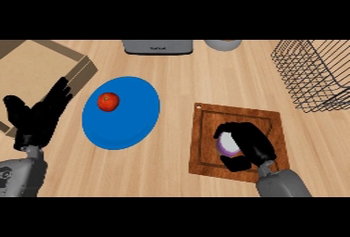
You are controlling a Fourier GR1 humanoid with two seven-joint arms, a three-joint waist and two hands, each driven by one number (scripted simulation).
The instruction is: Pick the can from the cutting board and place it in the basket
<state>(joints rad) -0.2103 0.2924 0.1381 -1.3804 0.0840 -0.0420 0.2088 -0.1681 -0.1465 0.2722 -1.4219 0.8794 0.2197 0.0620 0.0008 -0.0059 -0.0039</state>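
1. The can [227, 144] sits on the wooden cutting board [213, 115], in its lower middle part. Only a pale face with a purple rim shows, between the thumb and fingers of the right hand [251, 142].
2. Handling, as a judgement: a can is stiff and will not give under the fingers. Its smooth round wall is likely slippery, its weight probably modest, and it is not fragile, though a tilt could let it slide out.
3. The best hold looks to be round the cylindrical side near mid-height, thumb opposite the fingers, not on the end rims.
4. The right hand's fingers and thumb are curled round the can from the right and from above, hiding most of it. Whether the can touches the board or is just above it, I cannot tell.
5. The right forearm comes in from the lower edge and slants up and to the left, with the wrist over the board's lower right corner.
6. The left hand [37, 118] rests at the left edge with fingers straight and apart, holding nothing, just beside the blue plate [130, 127] bearing a tomato [108, 101].
7. The wire basket [311, 69] stands at the upper right, well apart from the board.
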